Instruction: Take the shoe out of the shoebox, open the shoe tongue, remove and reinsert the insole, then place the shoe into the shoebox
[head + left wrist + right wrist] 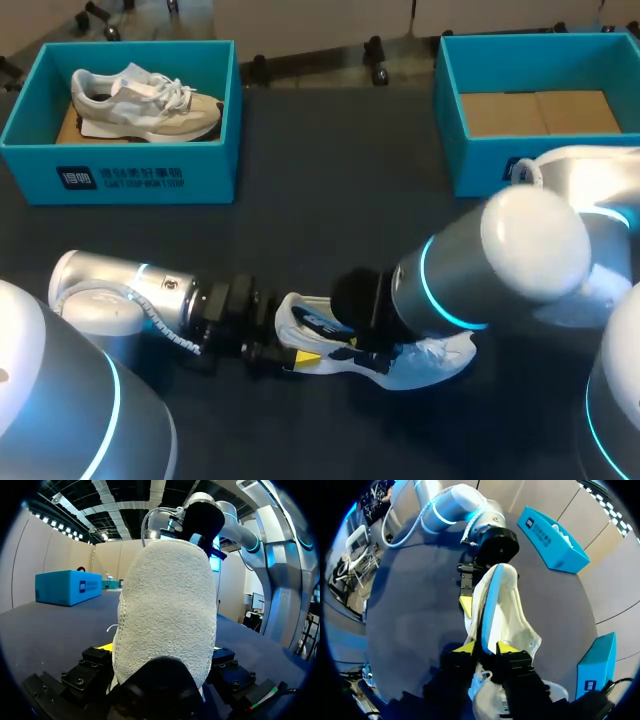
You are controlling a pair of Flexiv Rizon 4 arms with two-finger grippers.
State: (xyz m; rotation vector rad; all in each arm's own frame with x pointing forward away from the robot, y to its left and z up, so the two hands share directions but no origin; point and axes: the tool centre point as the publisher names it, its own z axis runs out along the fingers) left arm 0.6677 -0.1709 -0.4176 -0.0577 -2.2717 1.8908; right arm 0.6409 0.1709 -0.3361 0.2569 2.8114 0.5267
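Shoe (440, 358), white, nubbly cream heel, on table (330, 230)

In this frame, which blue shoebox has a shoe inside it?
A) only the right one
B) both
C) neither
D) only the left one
D: a beige sneaker lies inside the left shoebox, while the right shoebox shows only its cardboard liner.
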